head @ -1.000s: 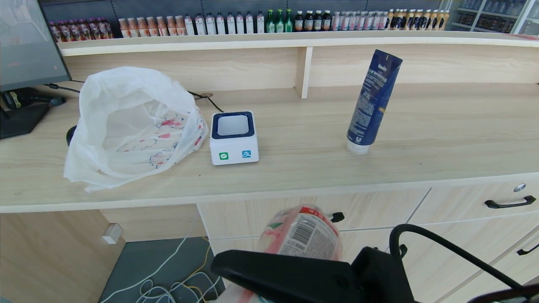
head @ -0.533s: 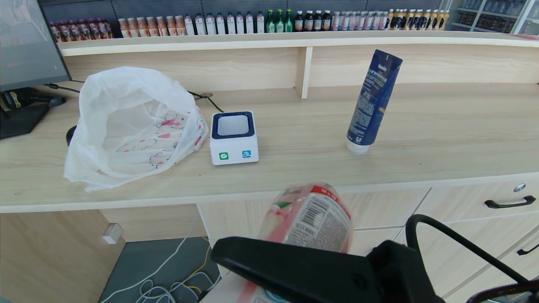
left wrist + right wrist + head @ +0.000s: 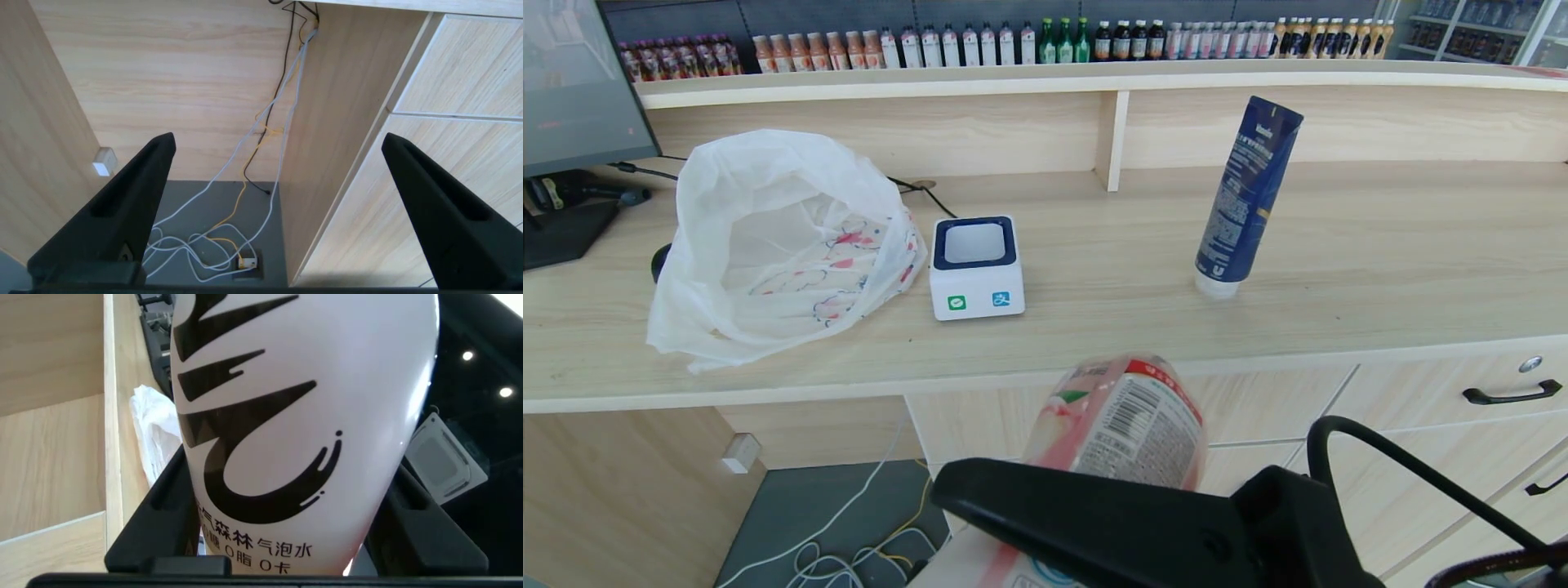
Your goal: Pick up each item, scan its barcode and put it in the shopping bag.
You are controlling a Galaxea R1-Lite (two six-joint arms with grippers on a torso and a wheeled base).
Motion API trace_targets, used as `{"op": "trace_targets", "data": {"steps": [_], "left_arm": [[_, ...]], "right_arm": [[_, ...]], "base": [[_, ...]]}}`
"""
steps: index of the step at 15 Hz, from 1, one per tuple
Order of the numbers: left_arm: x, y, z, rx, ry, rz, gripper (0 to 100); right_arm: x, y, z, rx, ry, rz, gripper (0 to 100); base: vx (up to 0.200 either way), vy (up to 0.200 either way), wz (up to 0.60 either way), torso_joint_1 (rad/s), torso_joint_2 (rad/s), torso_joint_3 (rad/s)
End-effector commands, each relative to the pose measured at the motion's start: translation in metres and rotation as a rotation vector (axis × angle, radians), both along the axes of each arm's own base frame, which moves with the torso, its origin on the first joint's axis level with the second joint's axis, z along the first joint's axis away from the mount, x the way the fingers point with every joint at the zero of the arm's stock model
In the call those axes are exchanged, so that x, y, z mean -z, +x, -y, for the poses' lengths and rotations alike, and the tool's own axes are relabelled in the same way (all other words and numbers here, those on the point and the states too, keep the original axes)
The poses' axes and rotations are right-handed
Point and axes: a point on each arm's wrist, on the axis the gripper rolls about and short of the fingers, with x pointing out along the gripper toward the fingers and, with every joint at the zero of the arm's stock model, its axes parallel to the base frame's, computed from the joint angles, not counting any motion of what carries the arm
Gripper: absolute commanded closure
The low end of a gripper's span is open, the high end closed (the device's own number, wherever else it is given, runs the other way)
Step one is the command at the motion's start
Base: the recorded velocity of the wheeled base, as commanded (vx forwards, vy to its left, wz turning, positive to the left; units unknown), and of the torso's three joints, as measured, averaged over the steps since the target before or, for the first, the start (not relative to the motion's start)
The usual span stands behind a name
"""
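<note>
My right gripper (image 3: 1045, 527) is shut on a pink-labelled drink bottle (image 3: 1123, 416), held tilted below the counter's front edge with its barcode facing up. In the right wrist view the bottle (image 3: 302, 416) sits between both black fingers (image 3: 155, 514). On the counter a white shopping bag (image 3: 768, 245) lies open at the left. The white scanner box (image 3: 976, 265) stands just right of the bag. A dark blue tube (image 3: 1245, 196) stands on its cap further right. My left gripper (image 3: 278, 212) hangs open and empty under the counter, above floor cables.
A monitor (image 3: 572, 82) and a black handheld device (image 3: 588, 194) occupy the counter's far left. A raised shelf (image 3: 1094, 82) runs along the back with rows of bottles behind. Drawers with black handles (image 3: 1511, 394) lie under the counter. Loose cables (image 3: 849, 547) lie on the floor.
The right gripper lifted the bottle up and slightly right toward the counter edge, then held still. Nothing on the counter moved.
</note>
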Motion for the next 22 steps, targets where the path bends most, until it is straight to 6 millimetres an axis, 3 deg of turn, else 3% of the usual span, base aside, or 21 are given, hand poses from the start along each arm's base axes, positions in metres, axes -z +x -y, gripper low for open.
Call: {"op": "trace_targets", "data": {"steps": [1,16,22], "left_arm": [[0.0,0.0,0.0,-0.001,0.0,0.0,0],[0.0,0.0,0.0,-0.001,0.0,0.0,0],[0.0,0.0,0.0,-0.001,0.0,0.0,0]], "right_arm": [[0.0004,0.0001,-0.0005,0.0,-0.001,-0.001,100],[0.001,0.0,-0.0003,0.004,-0.002,0.01,100],[0.0102,0.0048,-0.0048,-0.022,0.019,-0.082,100]], "base": [[0.0,0.0,0.0,0.0,0.0,0.0],[0.0,0.0,0.0,0.0,0.0,0.0],[0.0,0.0,0.0,0.0,0.0,0.0]]}}
